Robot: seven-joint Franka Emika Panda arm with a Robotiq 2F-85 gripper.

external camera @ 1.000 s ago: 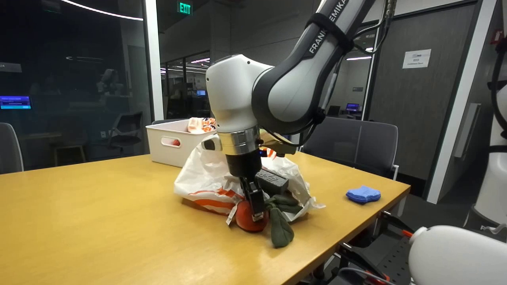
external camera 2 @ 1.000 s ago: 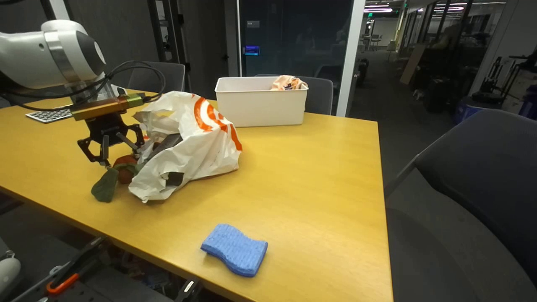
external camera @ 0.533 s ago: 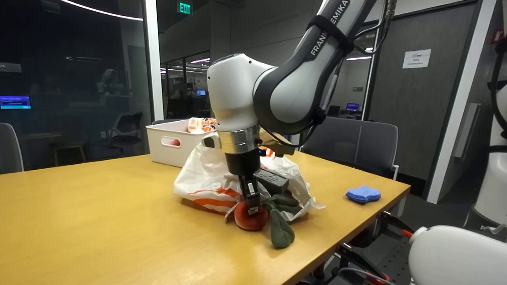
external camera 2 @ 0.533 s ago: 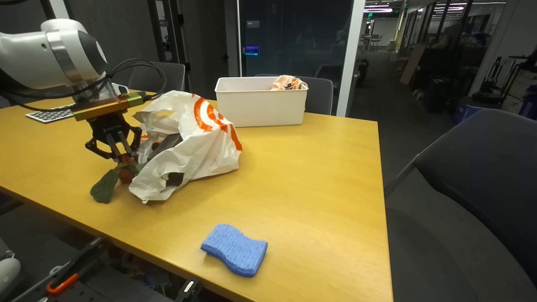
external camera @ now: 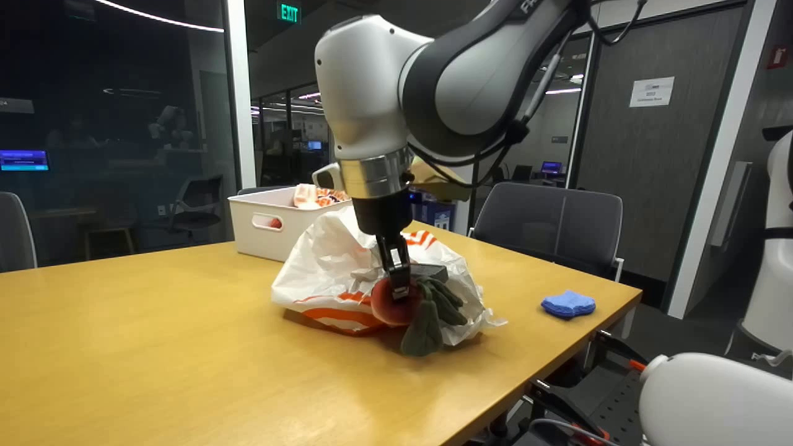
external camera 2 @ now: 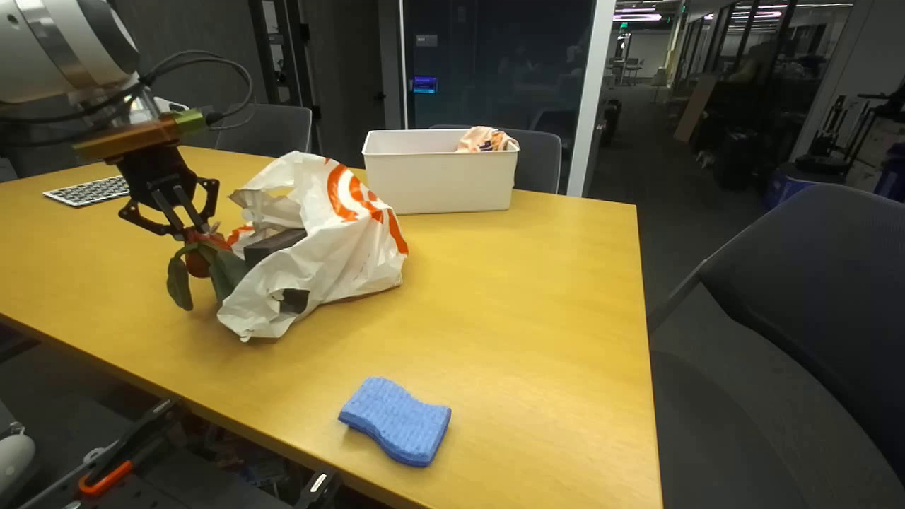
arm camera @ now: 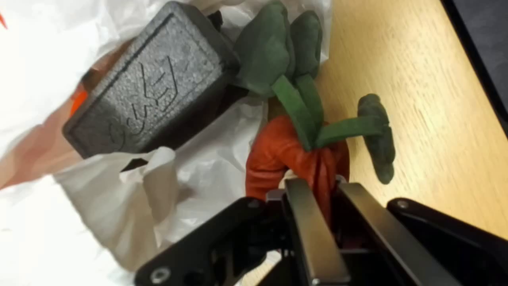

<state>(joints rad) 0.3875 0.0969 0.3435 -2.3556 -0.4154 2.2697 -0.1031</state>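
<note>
A: Where is the red plush (arm camera: pixel 291 159), and what has hold of it?
B: It hangs, as far as I can tell, just over the desk (external camera 2: pixel 530 318), beside the mouth of the plastic bag (external camera 2: pixel 339 254); the claw (arm camera: pixel 319 186) is clenched on it from above, nipping a bunched fold.

A: Why a fold, rather than the whole body?
B: My guess is softness; the body looks too plump for a neat squeeze, while a ridge near the stems (arm camera: pixel 295 113) gives a narrow grip something to bite; the green leaves (external camera: pixel 423 334) droop because only those thin stems carry them.

A: And the dark block (arm camera: pixel 154 87) next to it?
B: It sits tilted in the bag's mouth, with crumpled plastic about it; the bag probably bulges because something inside props it, though I cannot see what.

A: What stands in the way?
B: Chiefly that bag; in an exterior view it swells between the plush and the white bin (external camera 2: pixel 438 182), where a patterned cloth (external camera 2: pixel 488 140) pokes above the rim; the block and the loose plastic crowd the claw on that side too; farther out, the blue sponge (external camera 2: pixel 396 420) lies well apart near the desk's edge; a checkered board (external camera 2: pixel 85 191) lies beyond the claw.
</note>
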